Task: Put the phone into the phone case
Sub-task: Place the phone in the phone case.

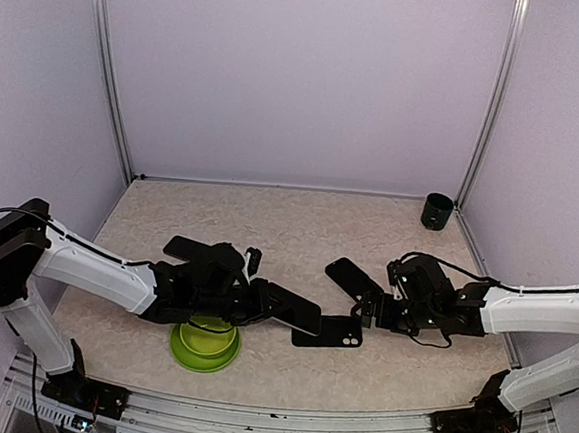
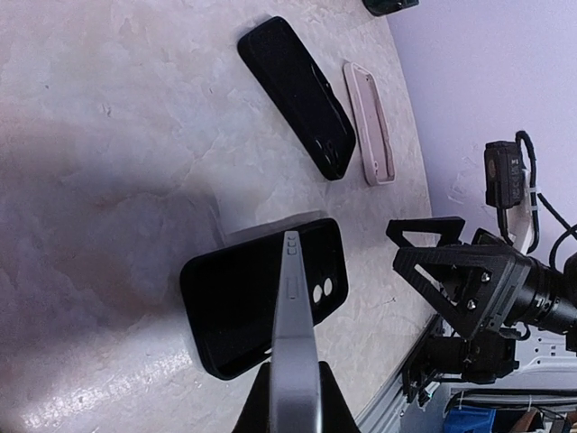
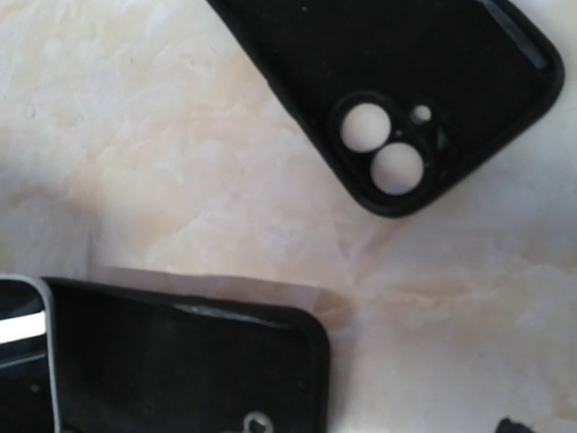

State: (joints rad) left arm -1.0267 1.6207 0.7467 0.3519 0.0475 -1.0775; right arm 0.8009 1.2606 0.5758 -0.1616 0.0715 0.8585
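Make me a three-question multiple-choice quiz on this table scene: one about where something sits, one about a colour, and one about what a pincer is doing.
1. Where on the table is the black cup?
A) far right corner
B) near left edge
C) dead centre

2. What colour is the bowl?
A) red
B) green
C) white

3. What is the left pincer doing?
A) standing open above the bowl
B) shut on the phone
C) shut on the black cup

Answers:
1 A: the top view shows the cup by the back right post.
2 B: the bowl under the left arm is lime green.
3 B: the left wrist view shows its fingers clamped on the phone, held edge-on above the black case.
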